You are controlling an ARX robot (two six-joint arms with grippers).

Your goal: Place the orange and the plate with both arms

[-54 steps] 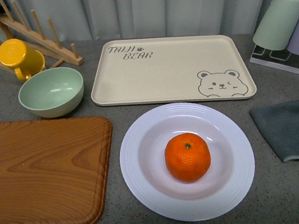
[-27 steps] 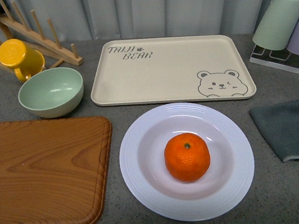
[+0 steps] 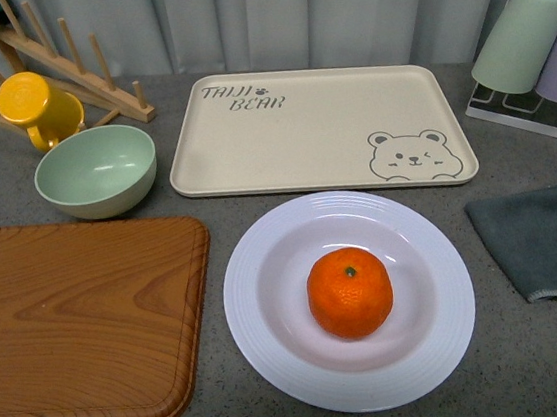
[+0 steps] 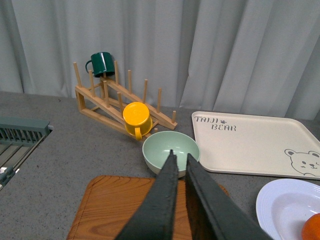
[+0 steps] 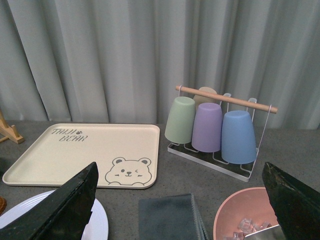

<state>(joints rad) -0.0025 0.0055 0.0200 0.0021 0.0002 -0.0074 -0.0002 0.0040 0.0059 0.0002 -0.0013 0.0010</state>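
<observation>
The beige tray [image 3: 310, 134] behind the plate [image 3: 273, 340] reads "TAIJI BEAR".

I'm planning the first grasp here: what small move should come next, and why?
Probably lower the right tool toward the orange. That tool is wide open and empty, the orange sits free in the middle of the plate, and no arm shows in the front view.

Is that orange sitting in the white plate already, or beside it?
In it. The orange rests in the plate's sunken middle, with white rim showing all around it.
</observation>
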